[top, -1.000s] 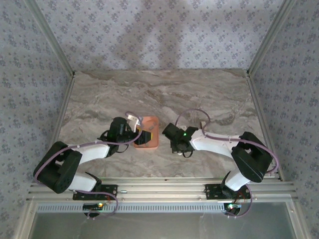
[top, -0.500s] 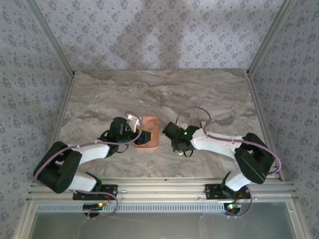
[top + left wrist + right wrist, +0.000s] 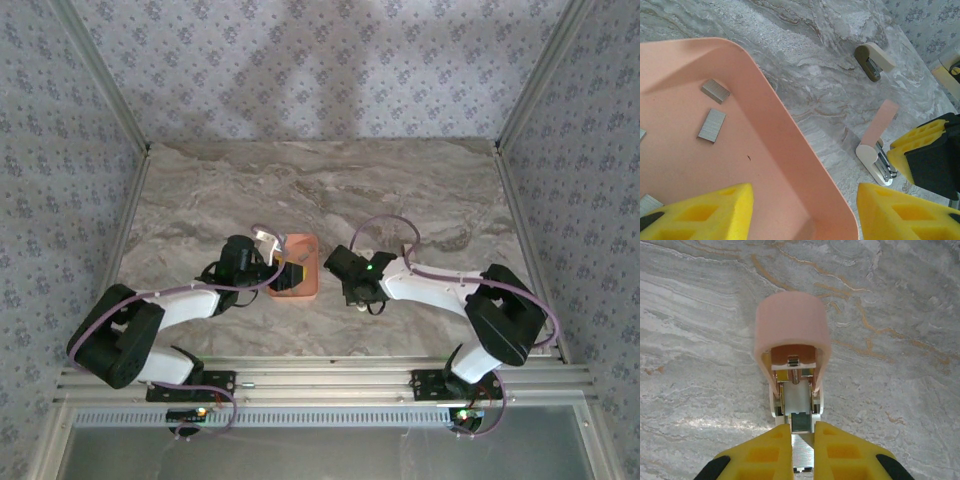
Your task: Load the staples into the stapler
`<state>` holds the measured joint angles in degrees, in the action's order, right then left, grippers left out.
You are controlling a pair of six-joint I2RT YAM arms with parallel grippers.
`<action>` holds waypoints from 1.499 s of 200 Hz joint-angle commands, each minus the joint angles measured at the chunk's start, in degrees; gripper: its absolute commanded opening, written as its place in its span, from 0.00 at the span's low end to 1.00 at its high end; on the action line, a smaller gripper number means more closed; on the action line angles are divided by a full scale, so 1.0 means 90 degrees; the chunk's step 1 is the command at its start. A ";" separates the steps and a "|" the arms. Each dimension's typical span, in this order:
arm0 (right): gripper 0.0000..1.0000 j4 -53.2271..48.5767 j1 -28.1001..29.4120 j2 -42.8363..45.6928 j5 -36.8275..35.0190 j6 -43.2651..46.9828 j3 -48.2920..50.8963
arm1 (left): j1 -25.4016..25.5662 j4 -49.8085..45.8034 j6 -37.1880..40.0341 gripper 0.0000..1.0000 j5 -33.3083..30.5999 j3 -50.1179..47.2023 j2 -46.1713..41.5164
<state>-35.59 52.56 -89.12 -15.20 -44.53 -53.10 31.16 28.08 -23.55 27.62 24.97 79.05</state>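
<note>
Where the two arms reach in from the near edge, the right gripper (image 3: 802, 434) is closed over the open channel of the pink mini stapler (image 3: 792, 340), its yellow pads (image 3: 765, 450) on either side of a staple strip. The stapler's pink lid is swung upright, leaving the magazine channel exposed. In my judgement it is opened this way so that a strip can be dropped in from above. A staple strip is seen in the channel.

Just left of it, the left gripper (image 3: 805, 200) stands with jaws apart. They straddle the right wall of the salmon-pink tray (image 3: 765, 100) without pinching it, one pad inside the tray and the other over the marble table (image 3: 815, 75). It holds nothing. The posture reads as an approach to a pick-up from the tray, not yet made.

The other staples (image 3: 712, 125), short dull-grey strips, lie loose and flat on the tray floor, apart from one another, beyond the inner pad. Four are counted, two of them cut by the frame edge. One more is being loaded.

Further off on the table, a tan mini stapler (image 3: 874, 60) lies open, well apart from both grippers.
</note>
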 commanded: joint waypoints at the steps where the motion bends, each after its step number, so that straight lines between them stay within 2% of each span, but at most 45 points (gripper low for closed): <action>1: 0.12 0.0008 0.0047 -0.0047 -0.0004 0.0034 -0.0058 | -0.0005 -0.0029 0.0097 0.57 0.0056 0.0067 -0.0151; 133: 0.12 -0.0176 0.0044 -0.0134 0.0018 -0.0005 0.0022 | -0.0005 -0.0034 0.0097 0.57 0.0066 0.0064 -0.0136; 202: 0.12 -0.0127 0.0038 0.0205 -0.0118 0.0191 0.0021 | -0.0013 -0.0024 0.0087 0.57 0.0057 0.0050 -0.0148; 300: 0.12 -0.0039 0.0024 -0.0117 0.0003 0.0164 0.0146 | -0.0005 -0.0091 0.0092 0.57 0.0027 0.0028 -0.0238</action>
<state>-35.40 52.80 -89.19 -14.76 -43.48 -52.49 31.16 27.88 -23.55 27.59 24.99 78.48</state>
